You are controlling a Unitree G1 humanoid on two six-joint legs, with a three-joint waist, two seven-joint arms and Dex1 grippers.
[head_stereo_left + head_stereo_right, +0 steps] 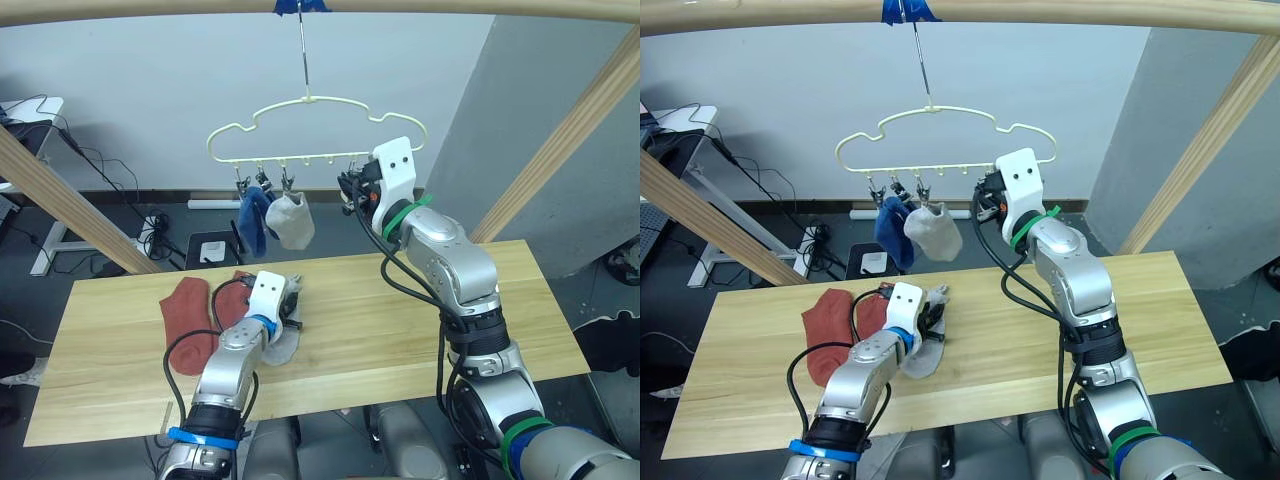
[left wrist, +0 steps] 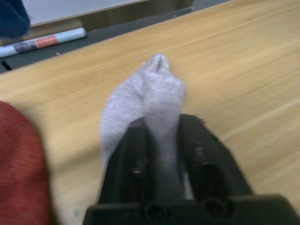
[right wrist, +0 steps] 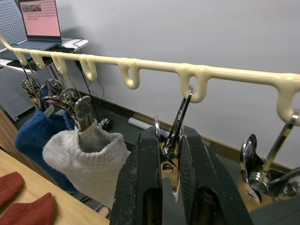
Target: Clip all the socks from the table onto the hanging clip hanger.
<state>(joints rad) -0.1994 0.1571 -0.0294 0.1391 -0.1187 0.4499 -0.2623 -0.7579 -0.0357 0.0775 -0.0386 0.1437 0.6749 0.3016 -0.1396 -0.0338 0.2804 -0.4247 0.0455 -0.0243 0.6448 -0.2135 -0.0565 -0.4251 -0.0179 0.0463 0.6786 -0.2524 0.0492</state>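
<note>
The cream clip hanger point(image 1: 315, 130) hangs by its hook from the top bar. Two blue socks point(image 1: 255, 220) and one grey sock point(image 1: 291, 221) are clipped at its left end. My right gripper point(image 3: 171, 145) is up at the hanger, shut on a free metal clip point(image 3: 180, 119) to the right of the hung socks. On the table point(image 1: 420, 330), my left gripper point(image 2: 161, 136) is shut on a grey sock point(image 2: 152, 93) that lies flat on the wood. Two rust-red socks point(image 1: 185, 310) lie just left of it, one partly under my left arm.
Thick wooden frame bars run across the top point(image 1: 420, 8) and slant down on the left point(image 1: 60, 200) and right point(image 1: 570, 130). More free clips point(image 3: 255, 164) hang on the hanger's right part. A desk with a laptop point(image 3: 42, 18) stands behind on the left.
</note>
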